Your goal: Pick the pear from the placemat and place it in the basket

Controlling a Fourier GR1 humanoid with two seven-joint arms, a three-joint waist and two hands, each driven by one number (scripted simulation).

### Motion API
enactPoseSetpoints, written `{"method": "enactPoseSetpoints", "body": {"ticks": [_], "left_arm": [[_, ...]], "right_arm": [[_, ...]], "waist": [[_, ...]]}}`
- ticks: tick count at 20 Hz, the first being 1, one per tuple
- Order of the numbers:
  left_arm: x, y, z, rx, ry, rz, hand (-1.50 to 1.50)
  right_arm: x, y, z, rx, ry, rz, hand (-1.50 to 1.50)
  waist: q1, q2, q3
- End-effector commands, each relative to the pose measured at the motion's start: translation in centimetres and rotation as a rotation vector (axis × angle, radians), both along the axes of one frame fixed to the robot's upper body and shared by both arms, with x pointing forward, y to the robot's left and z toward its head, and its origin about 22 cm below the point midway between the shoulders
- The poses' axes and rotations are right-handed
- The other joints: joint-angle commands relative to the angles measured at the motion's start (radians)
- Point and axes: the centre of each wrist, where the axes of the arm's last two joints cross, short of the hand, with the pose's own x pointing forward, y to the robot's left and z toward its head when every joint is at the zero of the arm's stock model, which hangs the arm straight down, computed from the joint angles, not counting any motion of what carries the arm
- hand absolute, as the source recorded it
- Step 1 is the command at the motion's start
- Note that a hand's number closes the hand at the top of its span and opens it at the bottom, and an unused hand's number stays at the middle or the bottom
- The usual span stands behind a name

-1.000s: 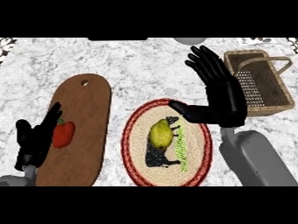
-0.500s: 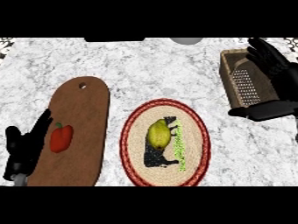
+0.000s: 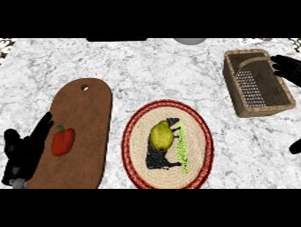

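Pear on placemat; untouched

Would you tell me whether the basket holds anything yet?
Empty: the basket shows only its bare mesh floor under the handle, and the pear lies on the placemat.

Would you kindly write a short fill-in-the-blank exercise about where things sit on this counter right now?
1. The pear lies on the round ____.
2. The red pepper lies on the wooden ____ board.
3. The basket holds ____ at this moment.
4. The left hand shows at the cutting board's ____ edge.

Missing words: placemat; cutting; nothing; left
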Motion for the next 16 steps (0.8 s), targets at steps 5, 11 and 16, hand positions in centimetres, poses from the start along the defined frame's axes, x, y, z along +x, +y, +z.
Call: {"method": "enactPoseSetpoints", "body": {"ticks": [5,11,16], "left_arm": [[-2.9,-2.5,-3.4,-0.072,0.173,-0.020,0.00],[-2.0,-1.0,-2.7,-0.065,0.163,0.007,0.00],[-2.6,0.1,-3.6,-0.064,0.175,-0.009,0.00]], "right_arm": [[-0.5,-2.1,-0.6,-0.055,0.039,0.076,-1.50],[-1.2,0.3,-3.3,-0.007,0.049,0.084,-1.50],[-0.3,4.3,-4.5,0.049,0.026,0.066,-1.50]], "waist": [[0.016,0.012,-0.016],[0.012,0.011,-0.016],[0.023,0.014,-0.018]]}}
